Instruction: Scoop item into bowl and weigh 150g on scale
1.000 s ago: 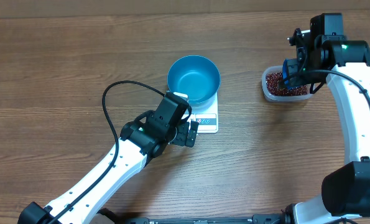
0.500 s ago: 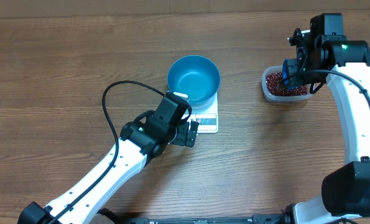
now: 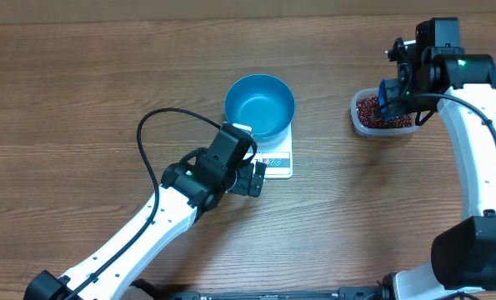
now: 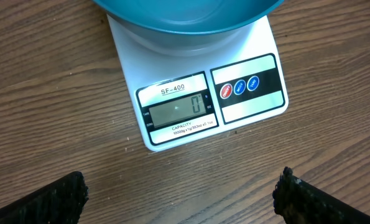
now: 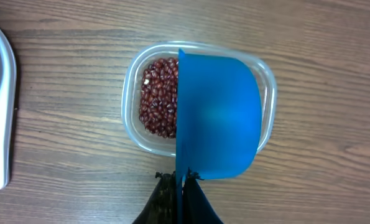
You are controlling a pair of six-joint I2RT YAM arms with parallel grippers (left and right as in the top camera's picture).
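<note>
Near the middle of the wooden table (image 3: 81, 92), the blue bowl (image 3: 259, 104) sits on the white scale (image 4: 166, 65), covering the far part of its platform and leaving the front strip bare. The bowl's smooth blue inside shows right down to the bottom. On that strip the grey display (image 4: 175, 109) reads a single zero, and three round buttons (image 4: 239, 87), one red and two blue, sit in a row beside it.

The left gripper (image 4: 181, 198) hangs just in front of the scale's display edge, on the robot's side. Its dark fingers (image 4: 54, 199) stand wide apart with only bare wood between them, and they grip nothing. A black cable (image 3: 147, 125) loops over the table beside the left arm.

Well apart to the right, near the table's far side, stands a clear plastic tub (image 5: 132, 74). The red-brown beans (image 5: 160, 99) lie heaped in it. The right gripper (image 5: 180, 186) has its fingers pressed together on the thin handle of a small blue scoop (image 5: 219, 112). It holds the scoop right over the tub, so the scoop hides the tub's right part and the beans show only on the left. Whether the scoop touches the heap or carries any beans cannot be told.
</note>
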